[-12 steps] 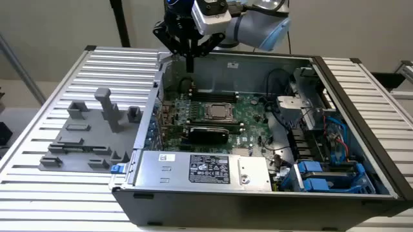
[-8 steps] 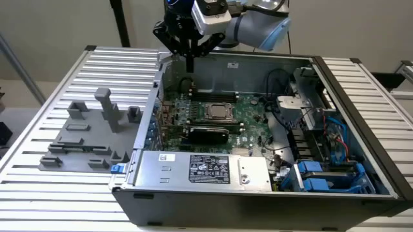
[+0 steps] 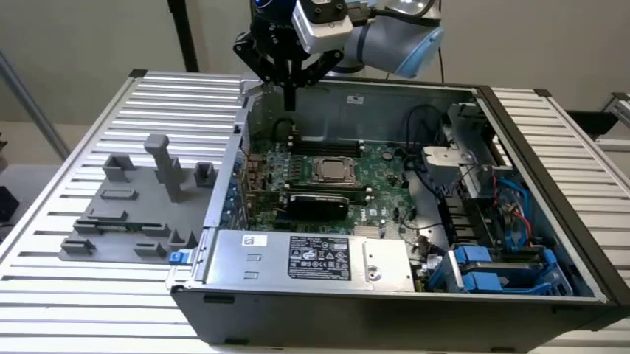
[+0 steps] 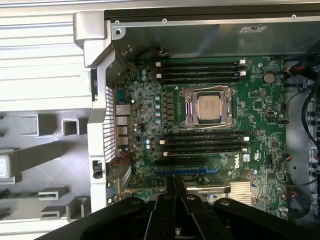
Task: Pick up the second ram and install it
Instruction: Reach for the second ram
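Observation:
My gripper (image 3: 291, 103) hangs above the back left corner of the open computer case (image 3: 551, 133), fingers pointing down and shut, with nothing seen between them. In the wrist view the gripper (image 4: 175, 184) shows its two dark fingers pressed together over the green motherboard (image 4: 260, 100). The second ram (image 3: 118, 224), a thin green stick, lies flat in the grey fixture (image 3: 88, 247) on the exterior view's left, well away from the gripper. Long black ram slots (image 4: 200, 70) run on one side of the processor (image 4: 209, 106), and more slots (image 4: 205, 142) on its other side.
The case lies on a ribbed white table (image 3: 69, 147). A silver power supply (image 3: 305, 258) fills the case's near side, and blue drive bays (image 3: 492, 269) and cables (image 3: 443, 192) sit on the exterior view's right. The fixture carries an upright grey post (image 3: 162, 162).

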`<state>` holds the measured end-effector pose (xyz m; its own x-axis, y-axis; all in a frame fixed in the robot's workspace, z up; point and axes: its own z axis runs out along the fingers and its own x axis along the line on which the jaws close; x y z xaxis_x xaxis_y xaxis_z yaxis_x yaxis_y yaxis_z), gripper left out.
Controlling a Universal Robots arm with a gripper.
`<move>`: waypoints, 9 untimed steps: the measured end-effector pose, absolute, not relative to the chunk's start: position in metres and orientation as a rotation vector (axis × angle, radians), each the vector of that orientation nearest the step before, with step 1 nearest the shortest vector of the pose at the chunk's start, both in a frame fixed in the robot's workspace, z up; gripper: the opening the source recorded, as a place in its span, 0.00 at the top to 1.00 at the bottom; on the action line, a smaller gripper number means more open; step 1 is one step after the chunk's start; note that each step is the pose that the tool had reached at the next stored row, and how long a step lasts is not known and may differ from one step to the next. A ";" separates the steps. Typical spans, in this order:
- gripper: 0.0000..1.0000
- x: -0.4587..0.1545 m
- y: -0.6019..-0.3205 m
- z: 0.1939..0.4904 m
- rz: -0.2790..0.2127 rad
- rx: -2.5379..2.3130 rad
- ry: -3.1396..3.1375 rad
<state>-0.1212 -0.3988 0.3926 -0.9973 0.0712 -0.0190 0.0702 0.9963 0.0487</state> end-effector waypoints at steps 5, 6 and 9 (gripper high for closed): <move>1.00 -0.124 -0.400 0.393 0.075 0.111 3.118; 1.00 -0.128 -0.401 0.393 0.075 0.110 3.118; 1.00 -0.140 -0.404 0.393 0.075 0.110 3.118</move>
<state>-0.1398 -0.4037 0.3926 -0.9973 0.0711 -0.0190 0.0701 0.9964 0.0487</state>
